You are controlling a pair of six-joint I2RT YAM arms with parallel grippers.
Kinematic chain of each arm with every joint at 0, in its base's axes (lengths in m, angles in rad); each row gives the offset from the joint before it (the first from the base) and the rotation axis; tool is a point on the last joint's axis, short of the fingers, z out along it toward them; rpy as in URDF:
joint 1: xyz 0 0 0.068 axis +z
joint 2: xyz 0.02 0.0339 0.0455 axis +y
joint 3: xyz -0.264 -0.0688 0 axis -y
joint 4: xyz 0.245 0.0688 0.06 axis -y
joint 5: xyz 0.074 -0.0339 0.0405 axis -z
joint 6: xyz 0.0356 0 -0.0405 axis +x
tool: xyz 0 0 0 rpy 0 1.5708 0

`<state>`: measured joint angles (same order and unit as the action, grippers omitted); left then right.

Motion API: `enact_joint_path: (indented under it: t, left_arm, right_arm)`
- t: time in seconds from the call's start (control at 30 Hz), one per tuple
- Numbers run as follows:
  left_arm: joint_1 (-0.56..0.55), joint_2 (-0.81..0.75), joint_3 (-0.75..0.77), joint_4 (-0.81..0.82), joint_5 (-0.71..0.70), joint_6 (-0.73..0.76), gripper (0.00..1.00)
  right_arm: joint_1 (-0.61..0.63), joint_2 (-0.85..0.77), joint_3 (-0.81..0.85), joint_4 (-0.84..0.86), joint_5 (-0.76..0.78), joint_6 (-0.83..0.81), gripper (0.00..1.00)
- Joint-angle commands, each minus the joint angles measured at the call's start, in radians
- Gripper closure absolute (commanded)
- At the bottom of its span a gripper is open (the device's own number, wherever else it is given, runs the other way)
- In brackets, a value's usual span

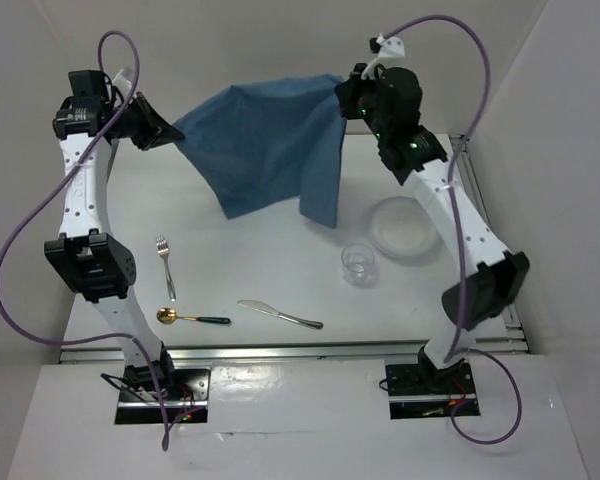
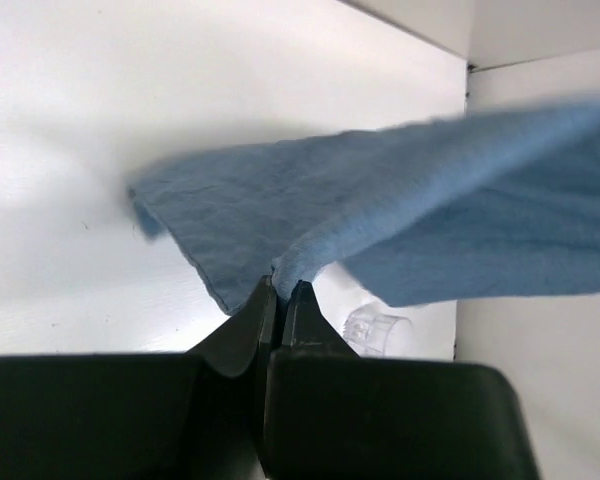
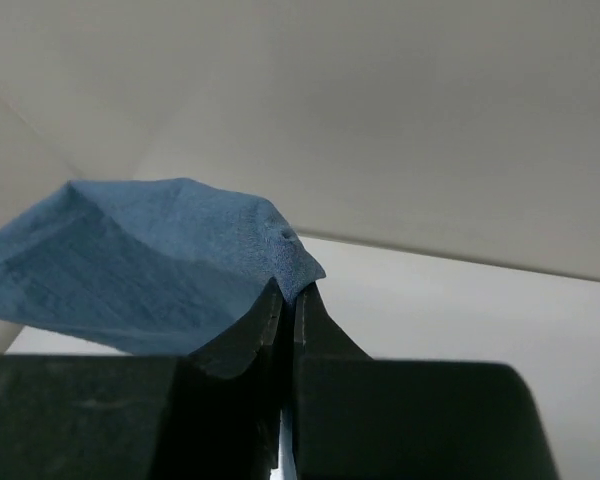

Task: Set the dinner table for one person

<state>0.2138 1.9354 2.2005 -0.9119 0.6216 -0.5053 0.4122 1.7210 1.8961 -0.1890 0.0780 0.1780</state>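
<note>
Cloth mat [image 1: 265, 145]: my left fingers [image 2: 252, 325] and right fingers [image 3: 318, 322] clamp opposite corners, stretching it to spread on the surface [image 1: 260, 270].

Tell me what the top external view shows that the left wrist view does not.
Only top external: the fork, spoon and knife, and the right claw shut on one corner of the cloth. Only left wrist: up close, the left claw pinching a fold of the cloth's edge. Both: the blue cloth hanging above the table, and the glass.
</note>
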Motion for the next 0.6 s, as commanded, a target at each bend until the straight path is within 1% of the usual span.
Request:
enact_joint_path:
  t: [0.0, 0.03, 0.07, 0.17, 0.23, 0.33, 0.43, 0.53, 0.57]
  left_arm:
    - [0.041, -0.134, -0.010, 0.044, 0.062, -0.041, 1.00]
    - [0.041, -0.162, -0.022, 0.056, 0.073, -0.050, 1.00]
    - [0.051, -0.191, -0.065, 0.089, 0.073, -0.050, 1.00]
    - [0.064, -0.291, -0.119, 0.113, 0.073, -0.061, 1.00]
    - [0.084, -0.325, -0.128, 0.127, 0.105, -0.070, 1.00]
    - [0.084, -0.352, -0.104, 0.127, 0.127, -0.070, 1.00]
    - [0.084, -0.342, -0.048, 0.117, 0.136, -0.070, 1.00]
    - [0.084, -0.320, -0.048, 0.126, 0.122, -0.070, 1.00]
    - [0.084, -0.305, -0.057, 0.157, 0.122, -0.070, 1.00]
  right_arm:
    - [0.025, -0.159, -0.127, 0.033, 0.051, 0.000, 1.00]
    - [0.034, -0.159, -0.153, 0.033, 0.060, 0.000, 1.00]
    - [0.057, -0.238, -0.208, 0.033, 0.072, 0.000, 1.00]
    - [0.098, -0.377, -0.300, 0.011, 0.106, 0.009, 1.00]
    - [0.118, -0.453, -0.330, -0.025, 0.163, 0.020, 1.00]
    - [0.137, -0.523, -0.402, -0.017, 0.195, 0.020, 1.00]
    - [0.137, -0.523, -0.413, -0.017, 0.204, 0.020, 1.00]
    - [0.137, -0.495, -0.413, 0.002, 0.213, 0.020, 1.00]
    - [0.137, -0.483, -0.413, 0.016, 0.213, 0.009, 1.00]
